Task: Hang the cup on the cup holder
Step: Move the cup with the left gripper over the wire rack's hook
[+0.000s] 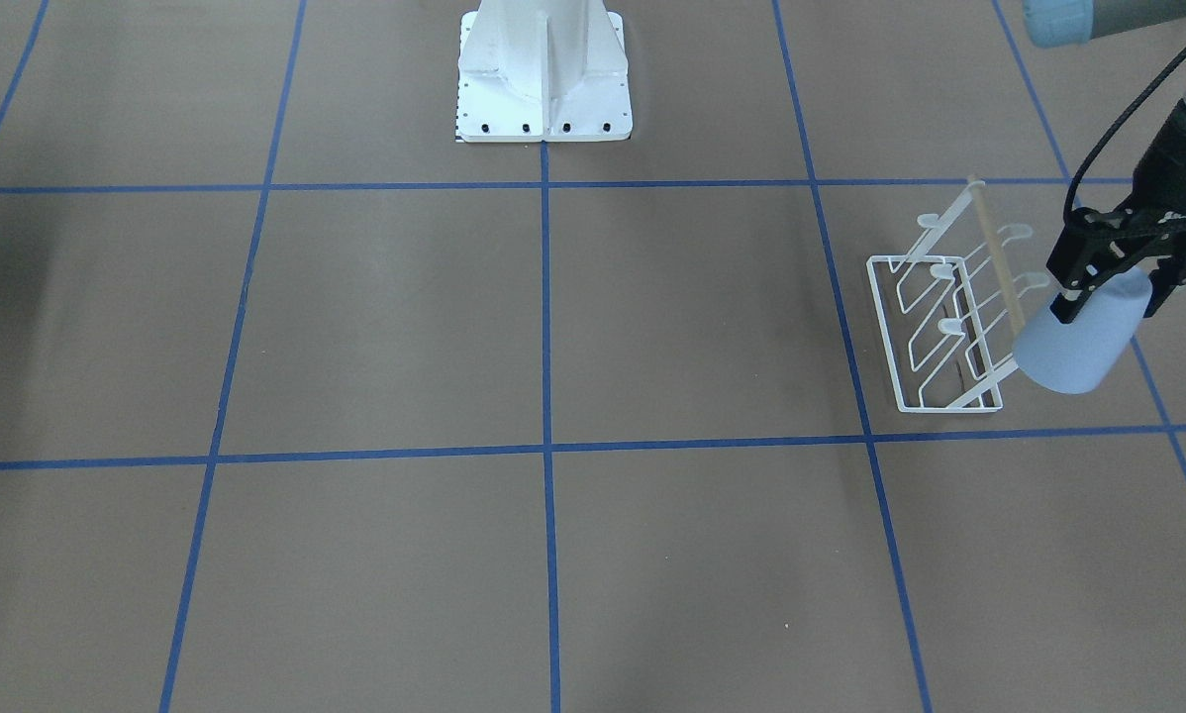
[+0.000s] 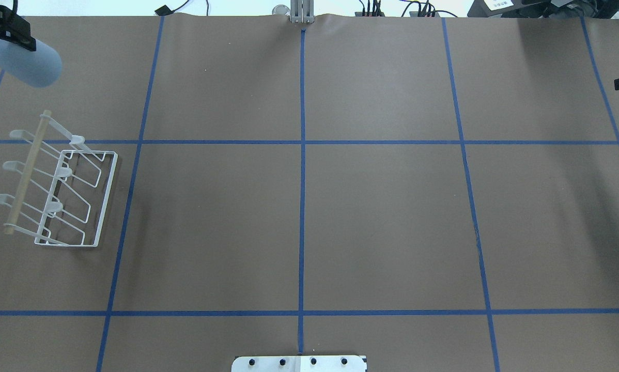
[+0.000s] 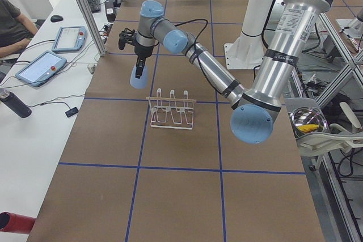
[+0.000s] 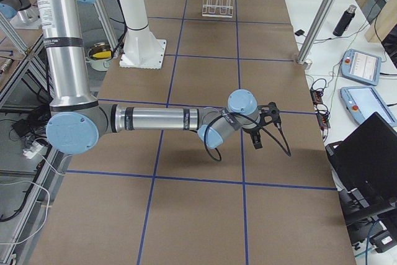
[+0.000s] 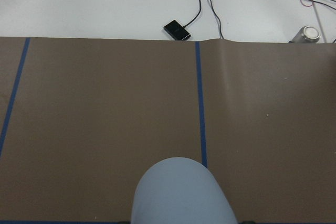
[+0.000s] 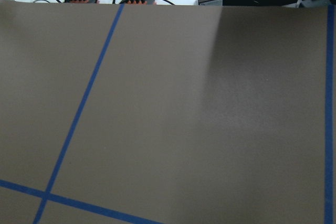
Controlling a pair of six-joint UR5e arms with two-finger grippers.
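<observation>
— So the left gripper (image 1: 1108, 295) has the cup (image 1: 1083, 347)?

— Yes, pinched by its narrow end. The wide end hangs down and out ahead of the gripper, clear of the tabletop (image 2: 382, 222).

— And the rack (image 2: 64, 170)?

— Below the gripper and a little back toward the robot's side, standing free with nothing steadying it. That's my worry. It looks light, so if the rim comes down on the rod (image 2: 28, 170) rather than over a prong (image 2: 10, 165), I'd expect the whole rack to skid or tip.

— The prongs slant, too.

— Right, and the cup's tilt has to match that slant. If it's off, the rim could catch a rounded tip or foul the next prong. The plastic also looks smooth and tapered, so any push back along the cup might slide it out of the pinch.

— And if it lets go early?

— Then the cup could drop past the prong and roll off.

— The right gripper (image 4: 267, 122)?

— Far off to the right, well above bare tabletop. It's spread open. It's too distant to brace the rack.
</observation>
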